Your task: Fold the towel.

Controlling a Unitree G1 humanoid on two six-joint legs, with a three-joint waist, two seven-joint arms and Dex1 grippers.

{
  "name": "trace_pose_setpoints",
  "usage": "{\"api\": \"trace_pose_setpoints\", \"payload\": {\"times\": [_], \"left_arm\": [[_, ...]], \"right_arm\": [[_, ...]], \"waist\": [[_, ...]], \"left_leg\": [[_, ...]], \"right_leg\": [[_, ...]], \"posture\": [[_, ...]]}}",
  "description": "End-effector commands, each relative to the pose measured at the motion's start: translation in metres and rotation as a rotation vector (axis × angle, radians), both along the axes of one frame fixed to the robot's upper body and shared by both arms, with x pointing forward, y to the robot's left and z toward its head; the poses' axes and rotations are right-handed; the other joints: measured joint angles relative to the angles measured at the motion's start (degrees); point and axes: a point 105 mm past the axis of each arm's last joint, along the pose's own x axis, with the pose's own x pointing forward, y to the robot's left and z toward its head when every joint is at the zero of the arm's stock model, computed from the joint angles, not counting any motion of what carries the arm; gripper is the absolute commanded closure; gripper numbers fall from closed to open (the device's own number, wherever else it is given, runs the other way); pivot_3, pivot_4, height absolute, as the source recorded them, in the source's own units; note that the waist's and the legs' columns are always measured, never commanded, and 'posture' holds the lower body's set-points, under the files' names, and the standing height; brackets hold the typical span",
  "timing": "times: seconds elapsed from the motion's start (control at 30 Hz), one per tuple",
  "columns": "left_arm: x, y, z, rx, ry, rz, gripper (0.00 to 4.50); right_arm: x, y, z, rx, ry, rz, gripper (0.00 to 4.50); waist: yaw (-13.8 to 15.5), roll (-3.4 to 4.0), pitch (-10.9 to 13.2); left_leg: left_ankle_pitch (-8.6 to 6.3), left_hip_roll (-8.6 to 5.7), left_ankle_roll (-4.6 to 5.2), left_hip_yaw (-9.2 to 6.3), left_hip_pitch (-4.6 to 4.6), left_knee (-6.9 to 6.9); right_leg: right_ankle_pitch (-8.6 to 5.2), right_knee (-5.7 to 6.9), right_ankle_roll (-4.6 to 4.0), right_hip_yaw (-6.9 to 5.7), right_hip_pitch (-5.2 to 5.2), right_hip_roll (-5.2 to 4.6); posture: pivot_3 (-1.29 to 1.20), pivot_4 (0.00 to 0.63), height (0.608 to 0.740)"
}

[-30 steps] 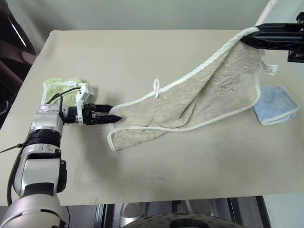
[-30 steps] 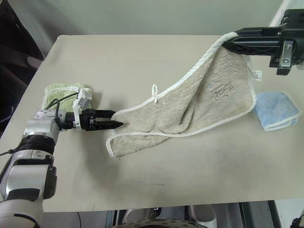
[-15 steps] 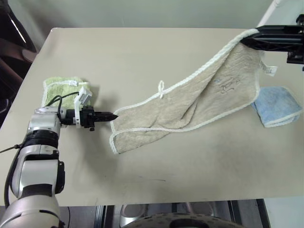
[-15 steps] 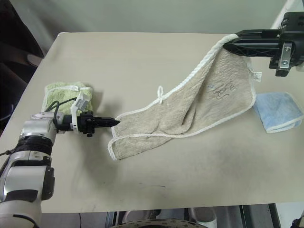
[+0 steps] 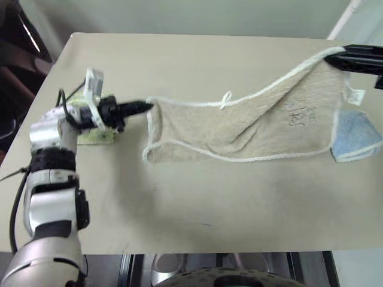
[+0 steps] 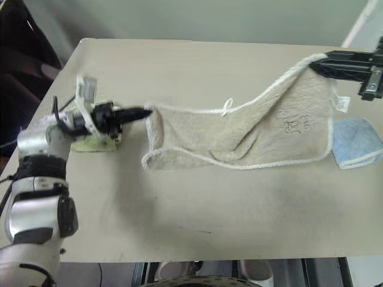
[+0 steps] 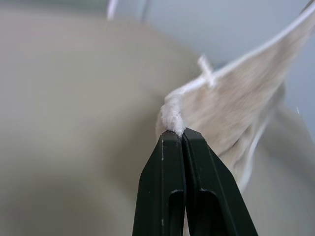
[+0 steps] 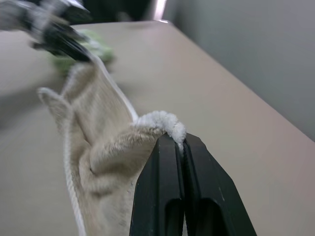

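Note:
The towel [image 5: 263, 128], beige terry with white stitched edging, hangs stretched between my two grippers above the table [image 5: 197, 203]. My left gripper [image 5: 146, 106] is shut on its left corner, with the white edging pinched at the fingertips [image 7: 178, 135]. At the far right my right gripper [image 6: 317, 64] is shut on the opposite top corner [image 8: 165, 123]. The towel's lower edge sags onto the table, with a fold at the lower left. A small white loop [image 5: 226, 98] sits on the top edge and a white tag [image 5: 357, 95] hangs near the right corner.
A folded light green towel [image 6: 96, 140] lies on the table under my left hand. A folded light blue towel [image 5: 356, 134] lies at the right edge, partly behind the hanging cloth. Bare tabletop runs along the near side and the far side.
My left gripper closed on the towel's left corner and lifted it off the table. My right gripper drifted right, so the towel is now pulled out wider between them.

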Motion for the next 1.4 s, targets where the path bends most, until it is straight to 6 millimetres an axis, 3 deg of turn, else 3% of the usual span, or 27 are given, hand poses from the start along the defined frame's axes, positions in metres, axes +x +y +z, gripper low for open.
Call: {"api": "trace_pose_setpoints", "payload": {"times": [0.03, 0.27, 0.37, 0.47, 0.57, 0.7, 0.83, 0.93, 1.0, 1.23, 1.4], "left_arm": [[0.009, 0.006, 0.021, -0.001, -0.086, 0.052, 4.47], [0.049, 0.003, 0.053, 0.101, -0.266, 0.312, 4.47], [0.063, 0.014, 0.084, 0.078, -0.387, 0.547, 4.47], [0.064, 0.023, 0.093, 0.079, -0.416, 0.617, 4.47], [0.059, 0.035, 0.099, 0.11, -0.428, 0.631, 4.47], [0.047, 0.059, 0.096, 0.191, -0.403, 0.614, 4.47], [0.036, 0.07, 0.069, 0.317, -0.315, 0.516, 4.47], [0.013, 0.077, 0.03, 0.487, -0.149, 0.302, 4.47], [0.006, 0.081, 0.029, 0.453, -0.122, 0.275, 4.47], [-0.027, 0.101, -0.002, 0.558, -0.001, 0.135, 4.47], [-0.053, 0.116, -0.025, 0.696, 0.033, 0.084, 4.47]], "right_arm": [[0.009, -0.02, 0.012, 0.0, -0.095, -0.101, 4.5], [0.066, -0.04, 0.009, 0.01, -0.199, -0.29, 4.5], [0.094, -0.048, 0.017, 0.046, -0.27, -0.404, 4.5], [0.104, -0.045, 0.033, 0.121, -0.334, -0.412, 4.5], [0.106, -0.046, 0.035, 0.11, -0.36, -0.405, 4.5], [0.093, -0.049, 0.015, 0.052, -0.346, -0.304, 4.5], [0.068, -0.041, -0.004, 0.047, -0.279, -0.141, 4.5], [0.04, -0.034, -0.023, 0.021, -0.186, -0.02, 4.5], [0.025, -0.033, -0.035, 0.004, -0.13, 0.013, 4.5], [-0.018, -0.026, -0.075, -0.013, 0.018, 0.034, 4.5], [-0.052, -0.007, -0.104, -0.029, 0.097, 0.05, 4.5]], "waist": [[-0.1, 0.14, 0.0], [-1.1, 0.29, 0.0], [-1.4, 0.38, 0.1], [-1.6, 0.58, 0.2], [-1.6, 0.64, 0.2], [-1.6, 0.56, 0.2], [-1.4, 0.69, 0.2], [-1.2, 0.73, 0.2], [-1.1, 0.67, 0.2], [-1.0, 0.51, 0.2], [-1.3, 0.49, 0.2]], "left_leg": [[-0.08, -0.05, 0.17, 0.03, 0.01, 0.02], [0.04, -0.07, 0.41, 0.06, 0.02, 0.05], [0.1, -0.07, 0.5, 0.07, -0.09, 0.03], [0.22, -0.09, 0.53, 0.13, -0.36, -0.15], [0.31, -0.13, 0.44, 0.12, -0.54, -0.42], [0.74, -0.19, -0.36, 0.13, -1.4, -0.44], [0.73, -0.26, -0.4, 0.07, -1.73, -0.39], [0.68, -0.36, -0.31, 0.09, -2.0, -0.25], [0.66, -0.41, -0.28, 0.14, -2.15, -0.2], [0.55, -0.39, -0.1, 0.13, -1.68, 0.18], [0.21, -0.32, 0.65, 0.11, -1.2, 0.63]], "right_leg": [[0.03, -0.01, 0.02, 0.01, 0.0, -0.04], [0.27, 0.0, 0.06, 0.02, -0.05, -0.1], [0.39, -0.05, 0.09, 0.03, -0.15, -0.1], [0.51, -0.06, 0.09, 0.06, -0.49, -0.17], [0.44, -0.07, 0.04, 0.04, -0.77, -0.24], [0.39, -0.09, 0.02, 0.0, -1.59, -0.28], [0.34, -0.37, 0.1, -0.09, -1.71, -0.43], [0.3, -0.42, 0.24, -0.09, -1.87, -0.57], [0.3, -0.44, 0.24, -0.15, -1.98, -0.52], [0.39, -0.17, 0.33, -0.13, -1.45, -0.57], [0.5, 0.03, 0.3, -0.14, -0.91, -0.49]], "posture": [[0.0, 0.15, 0.733], [0.0, 0.15, 0.733], [0.0, 0.15, 0.733], [0.0, 0.15, 0.733], [0.0, 0.15, 0.733], [0.0, 0.15, 0.733], [0.0, 0.15, 0.733], [0.0, 0.15, 0.733], [0.0, 0.15, 0.733], [0.0, 0.15, 0.733], [0.0, 0.15, 0.733]]}}
